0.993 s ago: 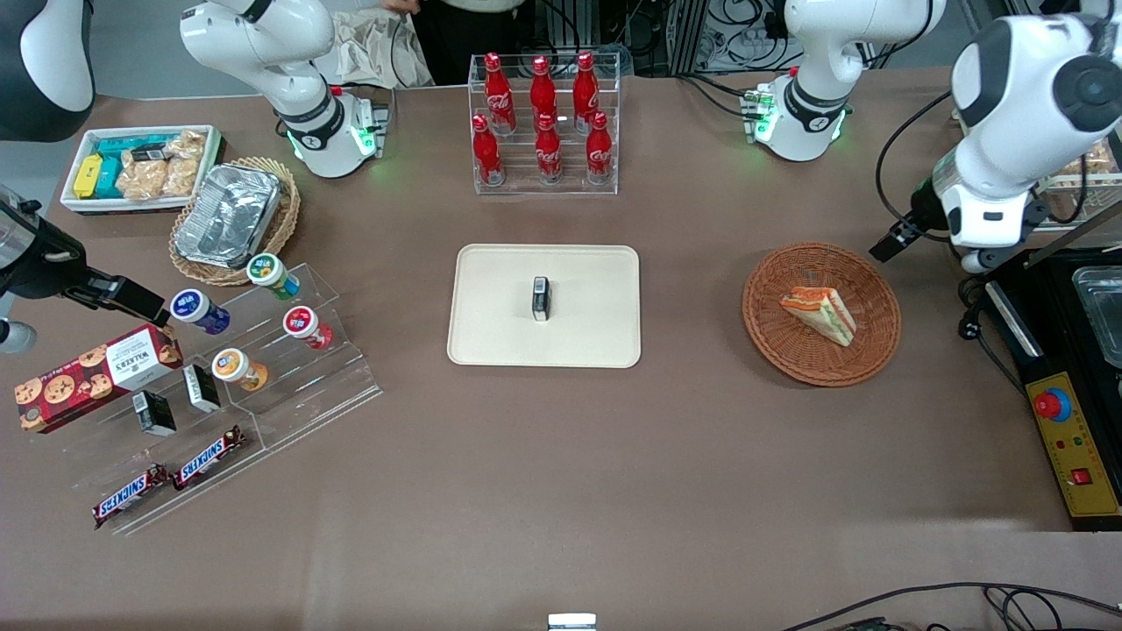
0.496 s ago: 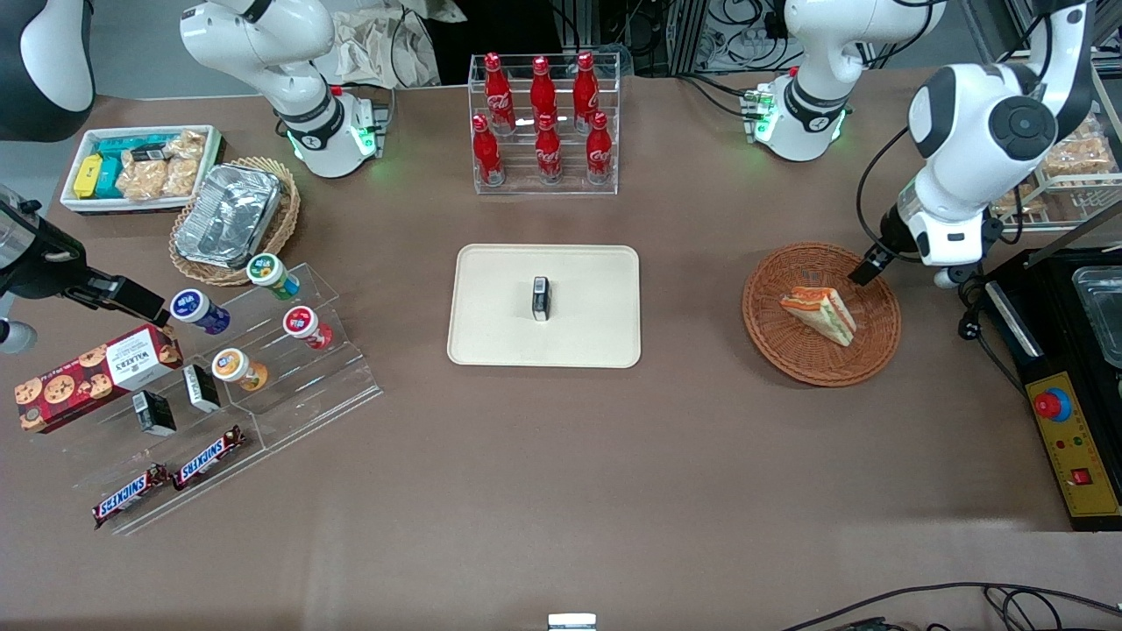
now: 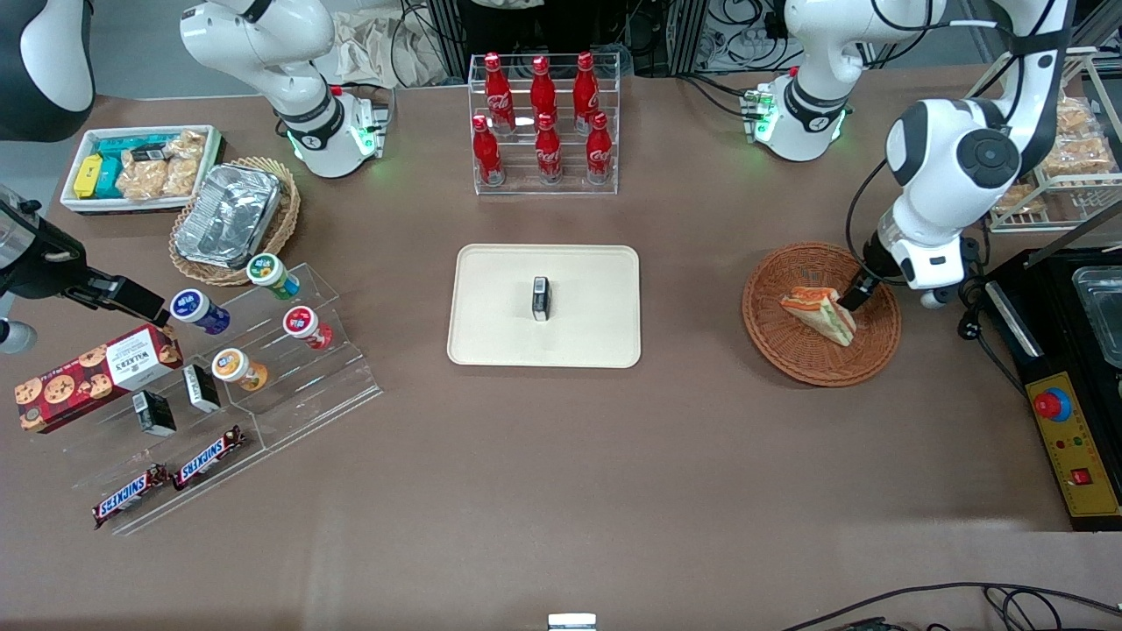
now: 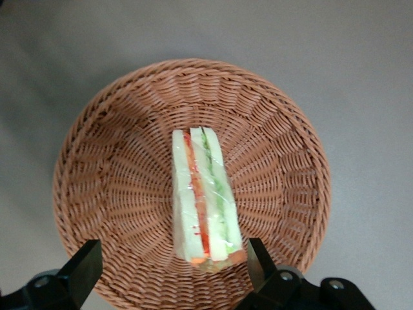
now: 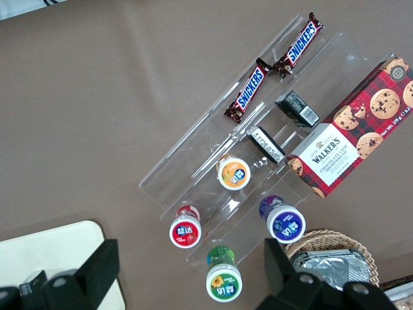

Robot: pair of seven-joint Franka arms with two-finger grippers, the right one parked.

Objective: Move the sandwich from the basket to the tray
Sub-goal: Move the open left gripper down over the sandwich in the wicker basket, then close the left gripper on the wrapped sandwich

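Observation:
The sandwich [image 3: 817, 314], a white-bread wedge with orange-red and green layers, lies in the round reddish-brown wicker basket [image 3: 771, 346] toward the working arm's end of the table. The left arm's gripper [image 3: 855, 296] hovers well above the basket, at the sandwich's edge. In the left wrist view the gripper [image 4: 171, 268] is open, its dark fingers [image 4: 84, 271] set wide to either side of the wide end of the sandwich [image 4: 203, 197], above the basket [image 4: 110, 168]. The cream-beige tray [image 3: 500, 329] lies at mid-table.
A small dark box [image 3: 541, 298] stands on the tray. A rack of red cola bottles [image 3: 543, 118] is farther from the camera than the tray. A black control box [image 3: 1074, 438] lies beside the basket. A clear snack stand [image 3: 219, 377], a tan foil basket [image 3: 232, 219] and a white bin [image 3: 131, 166] lie toward the parked arm's end.
The left arm has swung in from outside the basket and come down, so its gripper now sits over the sandwich. The sandwich and basket have not moved.

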